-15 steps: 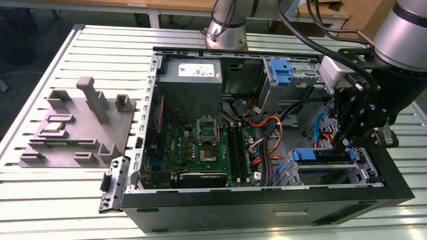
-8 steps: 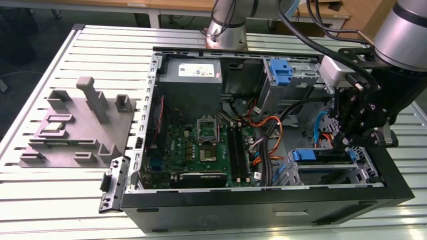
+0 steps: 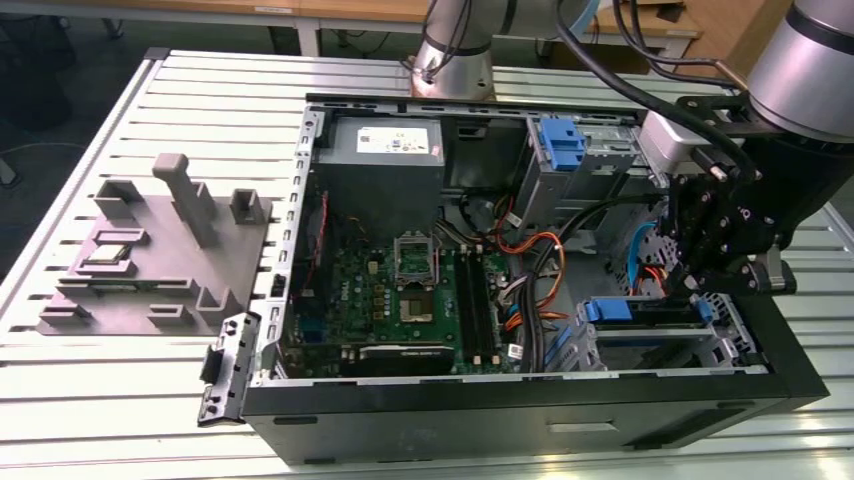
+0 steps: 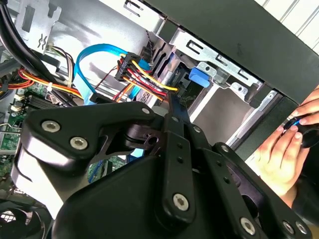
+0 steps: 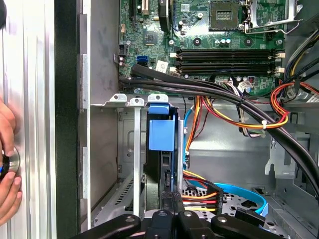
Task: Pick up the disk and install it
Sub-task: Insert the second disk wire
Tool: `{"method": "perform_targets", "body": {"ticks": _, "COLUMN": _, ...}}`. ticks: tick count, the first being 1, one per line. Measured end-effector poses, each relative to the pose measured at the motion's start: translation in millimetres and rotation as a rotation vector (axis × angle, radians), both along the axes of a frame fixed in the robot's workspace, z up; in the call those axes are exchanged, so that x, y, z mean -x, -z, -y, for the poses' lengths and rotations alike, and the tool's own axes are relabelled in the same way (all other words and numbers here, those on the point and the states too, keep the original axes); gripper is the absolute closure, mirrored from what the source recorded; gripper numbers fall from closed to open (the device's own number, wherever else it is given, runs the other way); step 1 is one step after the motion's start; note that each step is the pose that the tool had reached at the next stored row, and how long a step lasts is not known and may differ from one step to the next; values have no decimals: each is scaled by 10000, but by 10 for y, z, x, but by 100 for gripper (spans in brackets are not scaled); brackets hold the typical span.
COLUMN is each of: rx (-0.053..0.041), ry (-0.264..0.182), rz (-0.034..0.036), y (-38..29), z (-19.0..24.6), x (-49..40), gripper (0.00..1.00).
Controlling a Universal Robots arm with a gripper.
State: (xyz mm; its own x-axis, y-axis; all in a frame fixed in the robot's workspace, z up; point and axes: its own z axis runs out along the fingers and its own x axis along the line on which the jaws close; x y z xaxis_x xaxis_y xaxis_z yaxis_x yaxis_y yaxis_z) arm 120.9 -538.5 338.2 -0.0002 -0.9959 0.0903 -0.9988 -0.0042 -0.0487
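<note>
The claw hangs inside the open computer case, just above the blue-railed disk.

Exterior view high over computer case, wrist views close inside (perhaps drive bay)

We see even, bright overhead light, glare on the slatted metal table, deep shadow inside the computer case, the gripper linkage softly blurred up close.

arm: silver-grey tube, black joint, black cables alongside | gripper: matte black linkage plates, round silver screws | base: shiny silver column, black hose
</note>
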Motion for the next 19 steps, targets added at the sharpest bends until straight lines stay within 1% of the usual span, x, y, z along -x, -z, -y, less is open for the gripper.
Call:
{"method": "perform_targets", "body": {"ticks": 4, "rx": -1, "ry": 0, "rz": -1, "y": 0, "z": 0, "x": 1, "gripper": 90}}
{"method": "perform_targets", "body": {"ticks": 8, "rx": 0, "ry": 0, "rz": -1, "y": 0, "z": 0, "x": 55, "gripper": 90}}
{"method": "perform_targets", "body": {"ticks": 11, "rx": -1, "ry": 0, "rz": -1, "y": -1, "z": 0, "x": 80, "gripper": 90}}
{"method": "perform_targets", "body": {"ticks": 14, "rx": -1, "ry": -1, "rz": -1, "y": -29, "z": 0, "x": 85, "gripper": 90}}
{"method": "perform_targets", "body": {"ticks": 19, "rx": 0, "ry": -1, "rz": -1, "y": -118, "z": 0, "x": 88, "gripper": 90}}
